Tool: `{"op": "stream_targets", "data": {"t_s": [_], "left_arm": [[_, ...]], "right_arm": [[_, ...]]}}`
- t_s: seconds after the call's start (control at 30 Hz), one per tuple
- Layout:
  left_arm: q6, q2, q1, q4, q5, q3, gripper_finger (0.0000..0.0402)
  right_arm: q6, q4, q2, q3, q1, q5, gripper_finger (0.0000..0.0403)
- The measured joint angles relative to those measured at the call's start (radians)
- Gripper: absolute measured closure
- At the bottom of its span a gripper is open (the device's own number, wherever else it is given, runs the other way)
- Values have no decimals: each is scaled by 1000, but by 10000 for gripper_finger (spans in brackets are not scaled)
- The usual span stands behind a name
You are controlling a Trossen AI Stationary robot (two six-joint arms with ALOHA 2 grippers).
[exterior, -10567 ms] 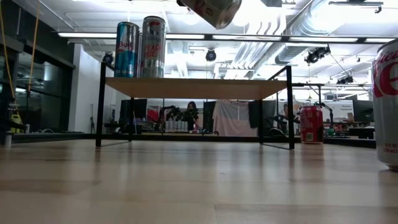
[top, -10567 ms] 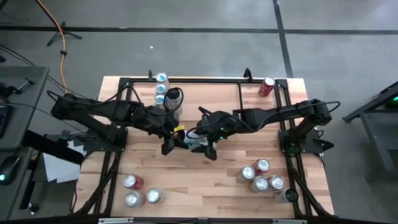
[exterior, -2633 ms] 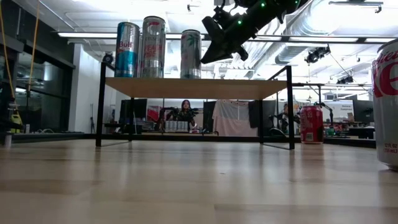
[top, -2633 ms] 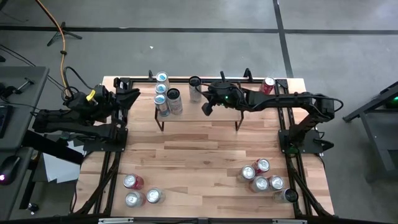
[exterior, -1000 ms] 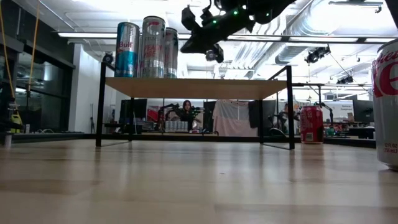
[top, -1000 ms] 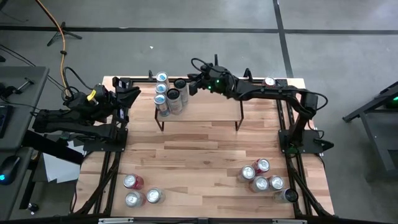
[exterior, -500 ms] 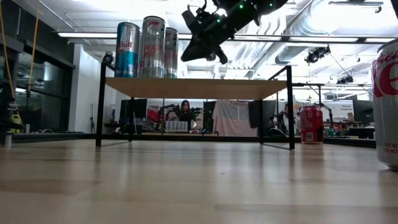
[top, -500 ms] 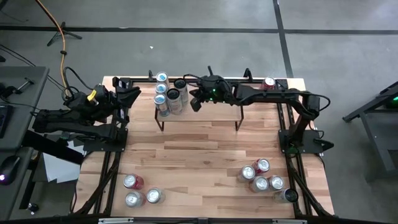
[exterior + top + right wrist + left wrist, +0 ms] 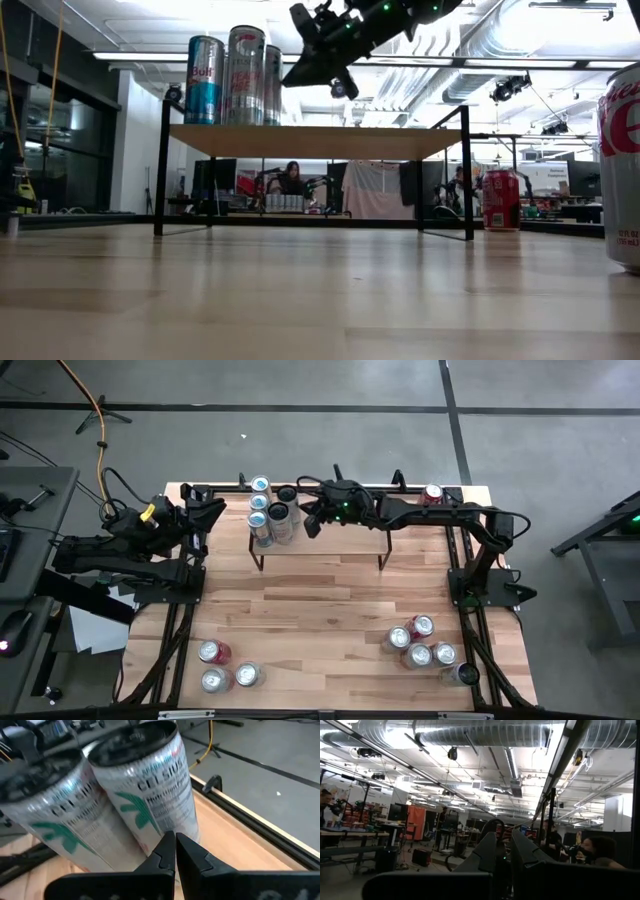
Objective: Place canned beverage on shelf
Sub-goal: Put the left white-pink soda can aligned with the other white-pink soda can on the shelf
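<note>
The right gripper (image 9: 312,525) hangs over the shelf (image 9: 340,538) near the table's (image 9: 330,620) far edge, its fingers (image 9: 170,851) pressed together with nothing between them. In the right wrist view the tips sit just in front of two tall silver cans; the nearer one (image 9: 150,795) reads "CELSIUS" beside a green mark, and the one next to it (image 9: 55,810) carries the same green mark and lettering. Whether the tips touch the can cannot be told.

From above, five cans cluster at the shelf's left end: two with pale blue tops (image 9: 259,510) along the left edge, a third (image 9: 261,486) at the far left corner, and two dark-topped Celsius cans (image 9: 279,513) and (image 9: 288,493) beside them. In the low view a blue can (image 9: 204,80) shows "Bull" lettering, next to a silver one (image 9: 246,76) whose print is too small to read.

The left gripper (image 9: 208,513) is parked off the table's far left corner, its fingers (image 9: 487,851) closed and empty.

A red can (image 9: 431,494) stands at the table's far right corner. Three cans (image 9: 228,665) sit near the front left corner, and five more (image 9: 425,645) near the front right corner, red and silver mixed. A large silver can (image 9: 622,170) fills the low view's right edge, its red lettering cut off.
</note>
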Motion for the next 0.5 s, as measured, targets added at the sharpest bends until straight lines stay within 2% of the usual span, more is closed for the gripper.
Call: {"op": "stream_targets", "data": {"t_s": [0.5], "left_arm": [[-1, 1, 0, -1, -1, 0, 401]], "right_arm": [[3, 110, 25, 0, 1, -22, 403]]}}
